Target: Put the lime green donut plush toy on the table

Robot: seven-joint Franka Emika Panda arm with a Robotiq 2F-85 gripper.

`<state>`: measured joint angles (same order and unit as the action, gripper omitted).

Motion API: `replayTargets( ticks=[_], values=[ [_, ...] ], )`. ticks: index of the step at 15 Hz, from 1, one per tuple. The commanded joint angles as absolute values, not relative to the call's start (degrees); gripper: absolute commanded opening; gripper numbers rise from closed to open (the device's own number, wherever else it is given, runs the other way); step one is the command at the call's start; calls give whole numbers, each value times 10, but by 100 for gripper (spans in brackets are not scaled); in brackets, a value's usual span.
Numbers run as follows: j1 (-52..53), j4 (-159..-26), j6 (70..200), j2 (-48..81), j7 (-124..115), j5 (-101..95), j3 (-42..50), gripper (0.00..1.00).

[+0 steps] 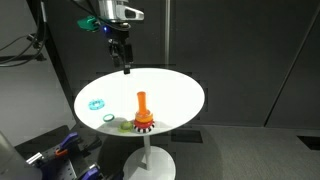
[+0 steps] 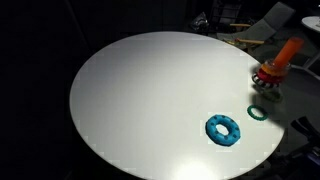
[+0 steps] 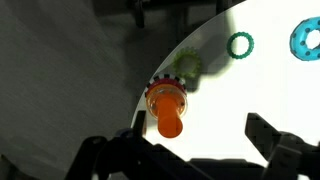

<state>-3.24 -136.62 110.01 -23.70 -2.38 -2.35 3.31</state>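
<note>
The lime green donut plush [image 1: 124,125] lies on the round white table [image 1: 170,90] near its front edge, next to the base of an orange stacking peg [image 1: 142,105]. In the wrist view the donut [image 3: 185,68] lies in shadow just beyond the peg [image 3: 170,112]. My gripper [image 1: 125,60] hangs high above the table's front part, open and empty. In the wrist view its fingers [image 3: 200,145] are spread wide with the orange peg between them. The gripper does not show in the exterior view that looks across the table [image 2: 150,100].
A blue ring [image 1: 97,104] [image 2: 224,130] [image 3: 305,38] and a small dark green ring [image 1: 109,119] [image 2: 258,113] [image 3: 240,44] lie near the peg [image 2: 285,55]. The table edge runs close by the peg and the donut. Dark curtains surround the table.
</note>
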Motion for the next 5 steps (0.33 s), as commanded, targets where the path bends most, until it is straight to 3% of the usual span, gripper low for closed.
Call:
replayTargets(
  ticks=[1, 5],
  values=[
    [-35, -1363, 1099, -241, -23, -23, 31, 100],
    [-35, -1365, 1099, -241, -23, -23, 31, 100]
  ],
)
